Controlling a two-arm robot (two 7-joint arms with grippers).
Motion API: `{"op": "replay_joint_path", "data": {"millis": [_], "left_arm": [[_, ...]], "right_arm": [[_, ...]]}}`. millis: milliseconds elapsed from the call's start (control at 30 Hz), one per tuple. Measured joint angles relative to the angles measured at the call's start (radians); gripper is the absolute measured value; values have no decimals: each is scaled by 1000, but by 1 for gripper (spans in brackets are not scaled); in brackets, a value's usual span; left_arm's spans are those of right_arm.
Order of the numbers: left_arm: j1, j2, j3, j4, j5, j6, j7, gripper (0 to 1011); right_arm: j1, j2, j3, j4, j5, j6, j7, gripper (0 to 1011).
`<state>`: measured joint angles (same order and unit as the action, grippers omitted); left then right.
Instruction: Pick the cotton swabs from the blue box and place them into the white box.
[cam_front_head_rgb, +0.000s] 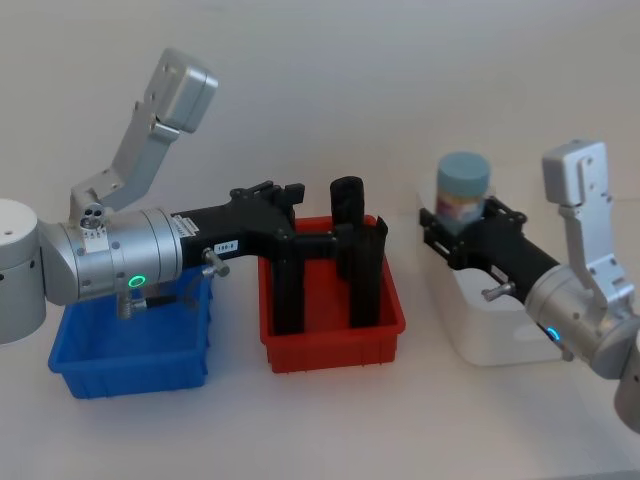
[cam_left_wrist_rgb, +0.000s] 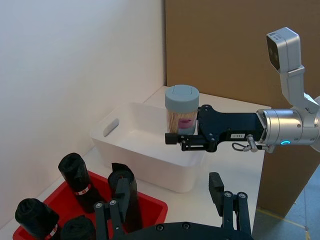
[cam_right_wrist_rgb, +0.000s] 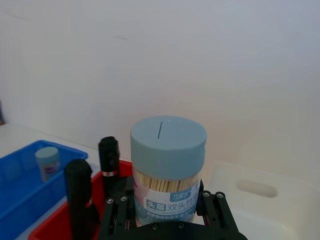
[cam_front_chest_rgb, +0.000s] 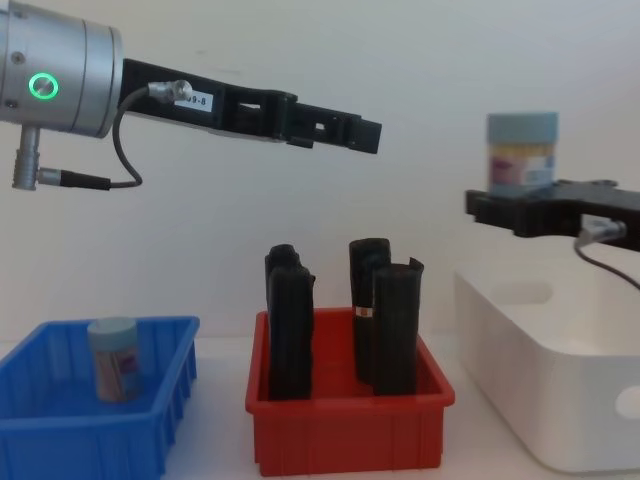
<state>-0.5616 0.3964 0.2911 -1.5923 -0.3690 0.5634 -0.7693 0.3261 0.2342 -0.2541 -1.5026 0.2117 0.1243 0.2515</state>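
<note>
The right claw (cam_front_head_rgb: 462, 222) is clamped on a clear cylindrical tub of cotton swabs (cam_front_head_rgb: 463, 185) with a pale blue-grey cap. It holds the tub upright in the air above the large white plastic box (cam_front_head_rgb: 490, 340) at the right of the desk (cam_front_head_rgb: 330, 425). The left claw (cam_front_head_rgb: 278, 192), fingers apart and empty, hangs high over the red plastic bin (cam_front_head_rgb: 335, 350) of tall black sleeves (cam_front_head_rgb: 352, 255). A second tub (cam_front_chest_rgb: 113, 358) stands upright in the low blue plastic box (cam_front_chest_rgb: 60, 440) at the left.
</note>
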Motion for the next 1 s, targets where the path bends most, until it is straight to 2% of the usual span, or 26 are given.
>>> {"op": "replay_joint_path", "data": {"millis": [133, 400, 600, 800, 1000], "left_arm": [[0, 0, 0, 0, 0, 0, 0, 1004], [0, 0, 0, 0, 0, 0, 0, 1004], [0, 0, 0, 0, 0, 0, 0, 1004], [0, 0, 0, 0, 0, 0, 0, 1004], [0, 0, 0, 0, 0, 0, 0, 1004]], "right_arm": [[7, 9, 17, 25, 1, 0, -45, 633], [48, 12, 38, 108, 0, 9, -79, 633], [90, 5, 43, 187, -10, 13, -76, 633], [153, -11, 42, 303, -27, 14, -49, 633], [199, -25, 36, 390, -41, 10, -26, 633]]}}
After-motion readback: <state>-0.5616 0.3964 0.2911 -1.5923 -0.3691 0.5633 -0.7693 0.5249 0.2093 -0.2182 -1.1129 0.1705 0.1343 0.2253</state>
